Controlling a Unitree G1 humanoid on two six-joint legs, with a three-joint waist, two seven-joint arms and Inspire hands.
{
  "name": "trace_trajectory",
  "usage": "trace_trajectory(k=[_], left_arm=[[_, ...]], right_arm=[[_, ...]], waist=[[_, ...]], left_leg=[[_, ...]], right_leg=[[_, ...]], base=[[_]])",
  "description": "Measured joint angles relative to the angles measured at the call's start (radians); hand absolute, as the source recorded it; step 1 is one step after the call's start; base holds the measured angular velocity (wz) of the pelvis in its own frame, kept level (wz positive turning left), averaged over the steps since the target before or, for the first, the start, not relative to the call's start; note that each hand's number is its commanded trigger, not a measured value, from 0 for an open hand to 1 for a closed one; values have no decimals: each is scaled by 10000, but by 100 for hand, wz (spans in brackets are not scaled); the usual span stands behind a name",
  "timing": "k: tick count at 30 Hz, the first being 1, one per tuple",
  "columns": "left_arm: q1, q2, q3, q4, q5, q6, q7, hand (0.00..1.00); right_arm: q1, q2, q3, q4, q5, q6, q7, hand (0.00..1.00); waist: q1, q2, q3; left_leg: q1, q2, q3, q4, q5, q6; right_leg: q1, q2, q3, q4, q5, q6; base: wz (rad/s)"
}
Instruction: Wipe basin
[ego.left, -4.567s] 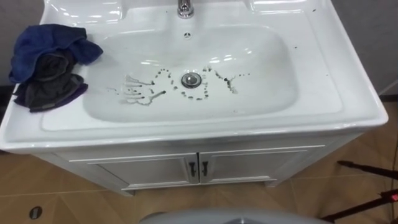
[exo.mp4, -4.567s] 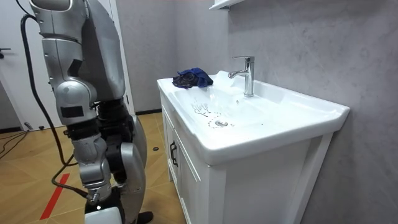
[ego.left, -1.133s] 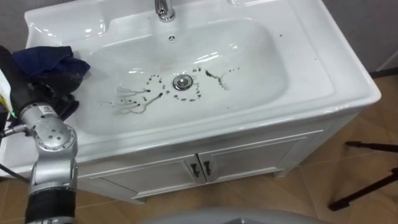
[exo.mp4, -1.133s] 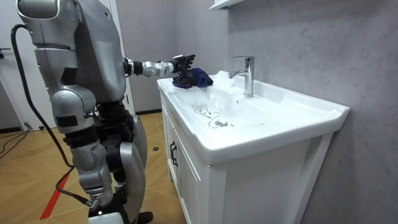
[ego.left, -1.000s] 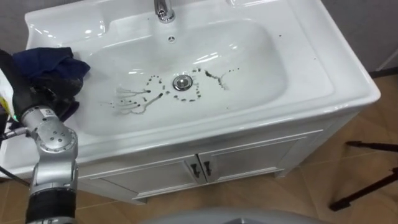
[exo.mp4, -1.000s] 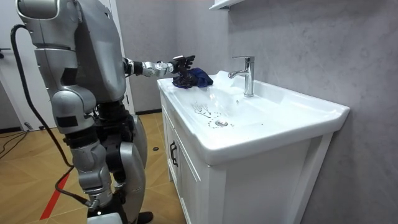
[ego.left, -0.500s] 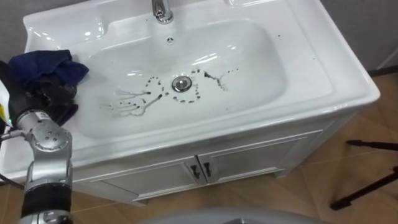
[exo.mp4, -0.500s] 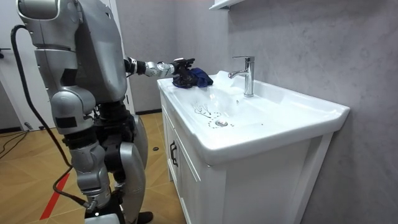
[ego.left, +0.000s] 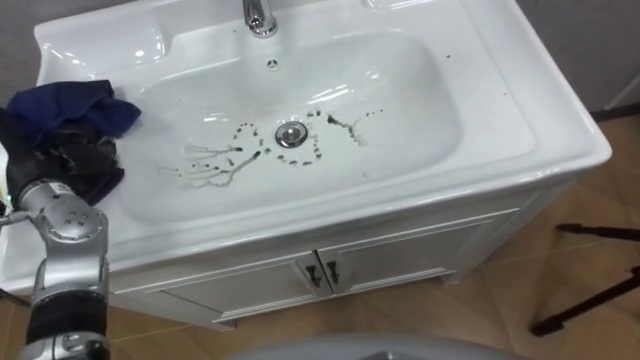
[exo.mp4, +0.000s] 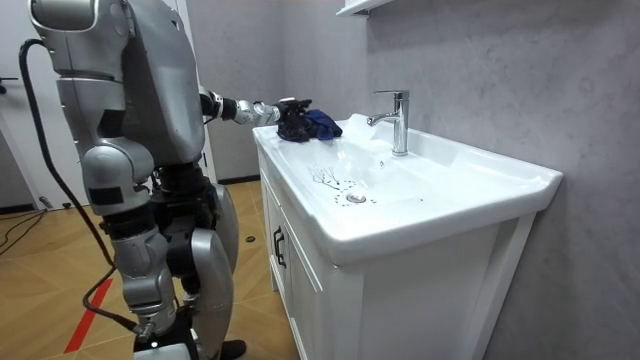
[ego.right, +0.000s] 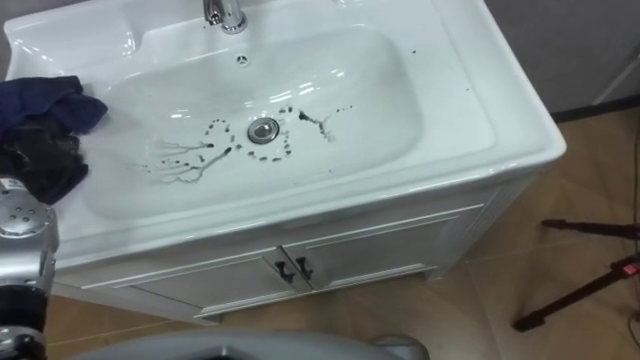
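Through the left eye I see the white basin (ego.left: 560, 150) on its cabinet (ego.left: 400, 265). Dark smears (ego.left: 215, 165) ring the drain (ego.left: 290, 133), and the tap (ego.left: 258, 15) stands at the back. The blue and dark cloth (ego.left: 75, 105) is bunched on the basin's left rim. The left hand (ego.left: 60, 160) lies on its near, dark part, and the fingers are open, not closed on it.

In the room view the robot stands at the cabinet's front, its left arm stretched out to the cloth at the basin's far end.

The right eye agrees: the hand is on the cloth at the left rim, well apart from the smears.
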Motion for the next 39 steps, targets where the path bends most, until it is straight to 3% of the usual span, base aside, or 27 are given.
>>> trace_trajectory(k=[5, 11, 16, 17, 18, 21, 26, 29, 39], left_arm=[[-34, 0, -1, 439, 373, -4, -139, 0], [-368, 1, -1, 1329, 1079, -23, -358, 0], [-580, 22, 0, 1897, 1197, -168, -482, 0], [-587, 22, -1, 2003, 1299, -231, -489, 11], [-610, 22, -3, 2151, 1400, -316, -492, 60], [-779, 23, -10, 2491, 1516, -420, -507, 100], [-861, 66, -5, 2743, 1963, -431, -479, 100], [-911, 517, -143, 3041, 2180, -423, -515, 100], [-1176, 764, -73, 3701, 2953, -113, -802, 100]], right_arm=[[-10, -1, -10, 4, -140, 29, 3, 0], [-35, -11, -12, 3, -405, 27, 4, 0], [-27, -26, -50, 14, -506, 22, 4, 0], [-25, -29, -96, 18, -528, 26, 3, 0], [-15, -38, -98, 21, -539, 26, 4, 0], [-14, -38, -97, 21, -635, 28, 5, 0], [11, -41, -96, 23, -691, 40, 105, 0], [4, -63, -75, 22, -682, 163, 118, 0], [-22, -119, -72, 22, -682, 351, 112, 0]], waist=[[-20, 33, -24], [-24, 63, -118], [-25, 84, -125], [-33, 84, -125], [-33, 86, -127], [-31, 98, -135], [-31, 121, -151], [-32, 154, -173], [-29, 165, -185]], left_leg=[[17, 0, 19, -50, 0, 0], [67, -1, -6, -53, 1, 0], [216, 25, 17, -73, 1, 0], [220, 29, 22, -73, 1, 0], [228, 31, 35, -73, 1, 0], [236, 34, 45, -73, 1, 0], [320, 55, 95, -75, 1, 0], [323, 71, 165, -75, 1, 0], [379, 89, 366, -83, 1, 0]], right_leg=[[-1, 14, 5, -2, 1, 3], [78, 8, -34, -19, 2, 3], [200, -15, -6, -27, 6, -6], [195, -13, -4, -24, 8, -9], [196, -12, 6, -16, 8, -9], [196, -12, 15, -9, 8, -9], [235, -6, 24, 31, 11, -12], [230, -3, 12, 52, 12, -13], [230, -18, 11, 157, 7, -11]], base=[[0], [1], [-2], [0], [0], [0], [0], [0], [-2]])
